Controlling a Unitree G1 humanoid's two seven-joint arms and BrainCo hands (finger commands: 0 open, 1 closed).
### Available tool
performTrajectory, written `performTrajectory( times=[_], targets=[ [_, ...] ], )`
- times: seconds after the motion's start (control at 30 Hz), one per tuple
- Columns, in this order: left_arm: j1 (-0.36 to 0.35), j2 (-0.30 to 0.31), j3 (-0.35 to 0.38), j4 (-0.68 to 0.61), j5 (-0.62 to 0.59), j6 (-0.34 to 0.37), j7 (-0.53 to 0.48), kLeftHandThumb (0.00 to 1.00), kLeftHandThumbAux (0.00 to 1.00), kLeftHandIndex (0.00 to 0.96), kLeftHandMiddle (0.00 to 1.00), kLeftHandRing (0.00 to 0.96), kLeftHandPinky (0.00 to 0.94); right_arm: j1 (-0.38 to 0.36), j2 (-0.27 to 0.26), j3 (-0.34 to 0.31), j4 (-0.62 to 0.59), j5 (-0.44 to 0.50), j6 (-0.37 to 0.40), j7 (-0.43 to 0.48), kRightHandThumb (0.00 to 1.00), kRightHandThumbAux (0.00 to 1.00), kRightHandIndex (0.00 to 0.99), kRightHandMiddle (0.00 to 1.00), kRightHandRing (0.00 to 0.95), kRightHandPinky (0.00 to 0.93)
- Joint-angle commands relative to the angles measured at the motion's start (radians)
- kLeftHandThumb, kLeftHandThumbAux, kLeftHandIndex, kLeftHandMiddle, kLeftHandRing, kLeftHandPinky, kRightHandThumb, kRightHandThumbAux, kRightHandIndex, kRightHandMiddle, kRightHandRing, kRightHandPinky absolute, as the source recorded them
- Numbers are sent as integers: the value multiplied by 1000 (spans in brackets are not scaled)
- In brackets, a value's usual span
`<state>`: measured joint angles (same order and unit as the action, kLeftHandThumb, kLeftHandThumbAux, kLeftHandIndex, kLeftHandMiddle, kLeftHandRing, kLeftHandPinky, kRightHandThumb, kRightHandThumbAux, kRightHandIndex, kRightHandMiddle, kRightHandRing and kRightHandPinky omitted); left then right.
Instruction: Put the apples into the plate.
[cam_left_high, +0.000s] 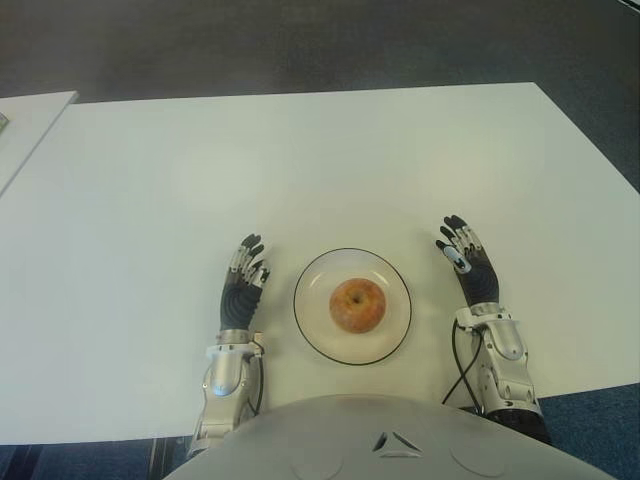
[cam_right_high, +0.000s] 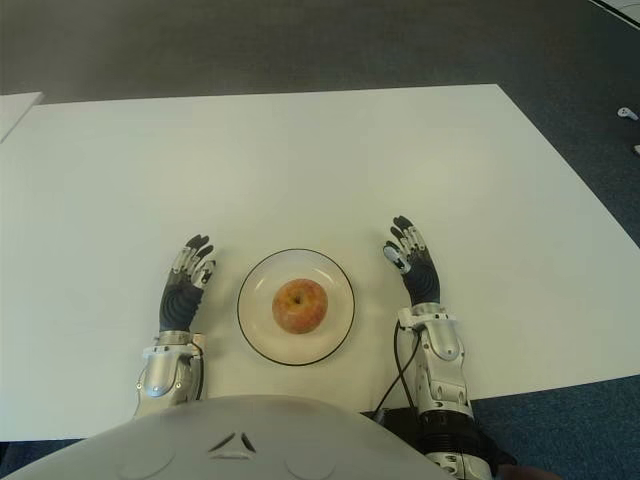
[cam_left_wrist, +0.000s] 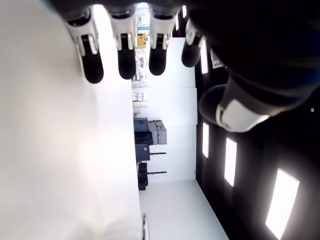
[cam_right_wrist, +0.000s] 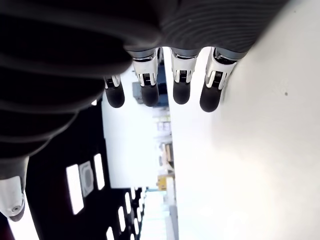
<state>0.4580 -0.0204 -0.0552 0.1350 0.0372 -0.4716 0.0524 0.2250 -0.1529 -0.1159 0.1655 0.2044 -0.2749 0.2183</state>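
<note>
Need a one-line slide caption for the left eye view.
Apple sits in the plate on the white table, left hand and right hand open either side.

Second table (cam_left_high: 30, 115) at far left: cut by edge, I see corner only. Small white objects on floor (cam_right_high: 627, 113) at far right: too small for me to identify. Right forearm (cam_right_high: 445, 420): lower part hidden behind robot torso (cam_right_high: 250, 440). Apple (cam_left_high: 357, 304) underside and plate (cam_left_high: 318, 328) centre beneath it: hidden from me. Room clutter (cam_left_wrist: 145, 135) in left wrist view: blurred, I cannot identify it.
</note>
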Motion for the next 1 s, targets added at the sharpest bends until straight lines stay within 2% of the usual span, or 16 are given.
performTrajectory(
  times=[0.03,0.23,0.47,0.67,1.0],
  targets=[
    [52,0,-3,25,-14,64,-20,79,552,129,122,135,200,28,-4,12,34,-21,15,22,69,523,80,84,48,68],
    [78,1,-8,-9,-23,65,-36,90,546,137,118,129,198,32,-11,19,41,-21,4,49,61,521,78,84,50,63],
    [127,-1,-16,-76,-31,70,-49,112,553,145,129,145,222,40,-16,20,43,-18,0,66,68,518,91,115,83,110],
    [191,-6,-39,-162,-29,101,-56,116,559,145,132,151,221,38,-14,22,77,-1,10,93,96,521,104,143,116,135],
    [230,-1,-53,-225,-27,162,-55,115,548,157,135,144,198,52,-8,24,68,13,19,115,114,525,94,127,100,115]
  ],
)
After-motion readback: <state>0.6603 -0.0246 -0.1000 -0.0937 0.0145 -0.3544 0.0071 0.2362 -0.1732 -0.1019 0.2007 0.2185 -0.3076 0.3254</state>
